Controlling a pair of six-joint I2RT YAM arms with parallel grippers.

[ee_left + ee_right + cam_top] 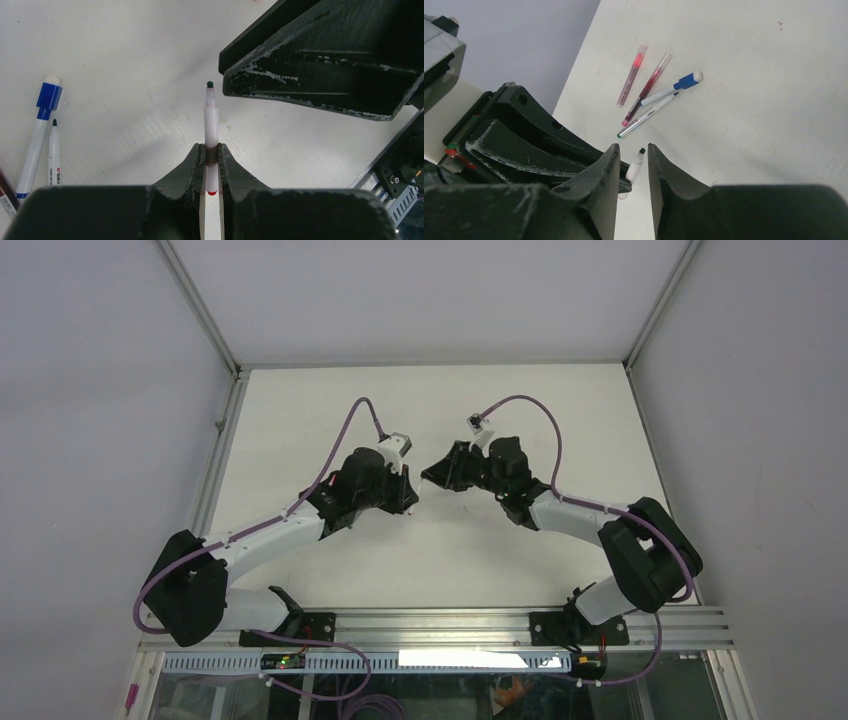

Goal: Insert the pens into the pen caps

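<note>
My left gripper [211, 150] is shut on a white pen [211, 120]. The pen's dark tip points away from the gripper and its red end sits between the fingers. My right gripper [633, 147] faces it closely, open, with nothing between its fingers; the same pen [634, 167] shows through the gap, its tip level with the fingertips. In the top view the left gripper [412, 502] and right gripper [430, 477] meet nose to nose mid-table. A blue pen cap [686, 81] sits on a white pen lying on the table.
Beyond the grippers a pink pen [631, 76], a dark red pen [647, 87] and an uncapped white pen [647, 116] lie beside the blue-capped one, near the table's left edge. The right gripper's finger [325, 65] looms large in the left wrist view.
</note>
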